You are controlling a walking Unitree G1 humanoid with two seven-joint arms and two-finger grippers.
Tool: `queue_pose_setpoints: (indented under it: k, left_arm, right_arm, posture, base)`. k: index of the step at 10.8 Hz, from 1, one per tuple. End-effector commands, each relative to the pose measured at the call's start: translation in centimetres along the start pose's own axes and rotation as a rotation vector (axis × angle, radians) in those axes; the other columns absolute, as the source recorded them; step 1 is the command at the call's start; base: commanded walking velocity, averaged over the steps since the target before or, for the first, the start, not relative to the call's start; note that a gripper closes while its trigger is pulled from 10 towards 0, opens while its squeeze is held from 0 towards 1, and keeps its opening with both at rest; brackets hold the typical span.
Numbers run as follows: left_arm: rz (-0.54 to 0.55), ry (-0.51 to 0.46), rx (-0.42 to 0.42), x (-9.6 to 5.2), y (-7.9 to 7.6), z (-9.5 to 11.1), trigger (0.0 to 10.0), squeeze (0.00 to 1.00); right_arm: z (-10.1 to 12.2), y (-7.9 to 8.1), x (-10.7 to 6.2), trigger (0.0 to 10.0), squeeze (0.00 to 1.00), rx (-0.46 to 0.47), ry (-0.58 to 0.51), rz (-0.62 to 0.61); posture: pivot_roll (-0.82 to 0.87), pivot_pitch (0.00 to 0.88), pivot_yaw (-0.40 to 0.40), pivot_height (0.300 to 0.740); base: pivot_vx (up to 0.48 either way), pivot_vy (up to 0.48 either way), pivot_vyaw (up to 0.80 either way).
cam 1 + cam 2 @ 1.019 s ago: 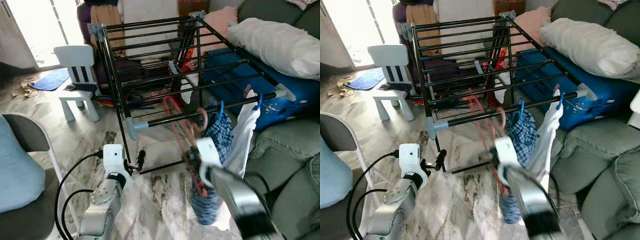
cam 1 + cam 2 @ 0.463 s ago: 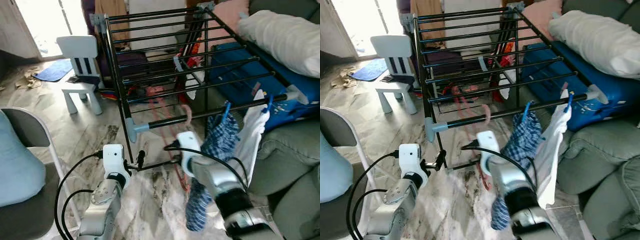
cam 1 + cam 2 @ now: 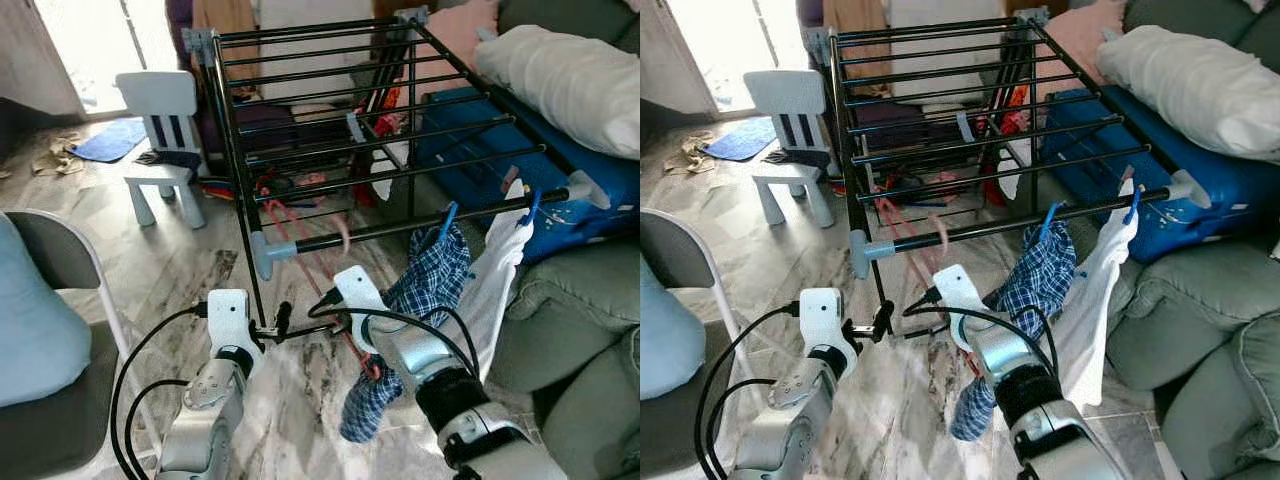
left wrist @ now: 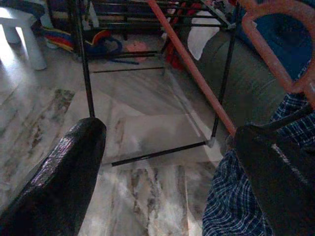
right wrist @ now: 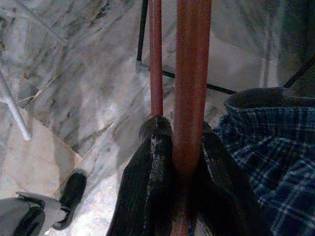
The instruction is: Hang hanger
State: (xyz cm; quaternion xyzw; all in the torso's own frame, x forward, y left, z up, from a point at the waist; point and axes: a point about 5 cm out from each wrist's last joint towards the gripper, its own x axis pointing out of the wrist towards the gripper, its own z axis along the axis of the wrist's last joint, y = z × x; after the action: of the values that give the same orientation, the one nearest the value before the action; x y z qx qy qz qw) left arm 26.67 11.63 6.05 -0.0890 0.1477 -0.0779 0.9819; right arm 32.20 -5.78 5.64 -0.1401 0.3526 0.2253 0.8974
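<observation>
Marble-patterned floor, living room, daylight from a doorway at far left. At left edge, a grey folding chair carrying a pale blue cushion. Behind it a blue mat on the floor and a small white child's chair.

Left gripper was held low beside the drying rack's near left leg, fingers spread wide apart, nothing between them. It sat in the same spot as in the earlier frames.

Centre: black metal drying rack, top rails bare. Its front rail carried a blue hanger with a blue plaid garment and, further right, a white garment.

Right gripper was clamped on the shaft of the red hanger, just below and in front of the front rail. The hanger's pale hook lay at the rail, left of the plaid garment; whether it rested on the rail could not be told. Against a second ago, the right arm had swung leftward and lower, and the red hanger with its hook had travelled left along the rail, away from the plaid garment.

Right of the rack: a blue suitcase, a white pillow on it, and a grey-green sofa.
</observation>
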Motion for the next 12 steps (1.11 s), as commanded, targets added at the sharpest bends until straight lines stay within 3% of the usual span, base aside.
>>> queue_pose_setpoints:
  k: [1, 3, 6, 9, 12]
  left_arm:
    - [-0.007, 0.013, 0.003, 0.1, -0.2, -0.1, 10.0, 0.00]
    - [-0.014, 0.018, 0.001, 0.2, -0.3, -0.1, 10.0, 0.00]
    - [-0.022, 0.031, -0.001, 0.1, -0.5, -0.3, 10.0, 0.00]
    - [-0.031, 0.041, 0.000, 0.2, -0.6, -0.4, 10.0, 0.00]
    - [-0.034, 0.048, 0.001, 0.3, -0.6, -0.4, 10.0, 0.00]
  right_arm:
    - [0.8, 0.5, 0.2, 10.0, 0.00, -0.012, -0.016, 0.025]
    - [0.7, 0.4, 0.7, 10.0, 0.00, 0.007, -0.012, -0.014]
    - [0.1, -1.1, 0.9, 10.0, 0.00, 0.231, 0.034, -0.075]
    - [-0.5, -1.9, 1.0, 10.0, 0.00, 0.283, 0.063, -0.102]
    - [-1.4, -1.3, 1.2, 10.0, 0.00, 0.300, 0.104, -0.079]
  posture:
    - [-0.11, 0.000, 0.004, 0.740]
    - [-0.10, 0.000, -0.002, 0.740]
    - [-0.10, 0.000, -0.002, 0.740]
    - [-0.11, 0.000, 0.002, 0.740]
    - [-0.10, 0.000, -0.003, 0.740]
  base:
    - [0.000, 0.000, 0.00]
    - [0.000, 0.000, 0.00]
    - [0.000, 0.000, 0.00]
    - [0.000, 0.000, 0.00]
    - [0.000, 0.000, 0.00]
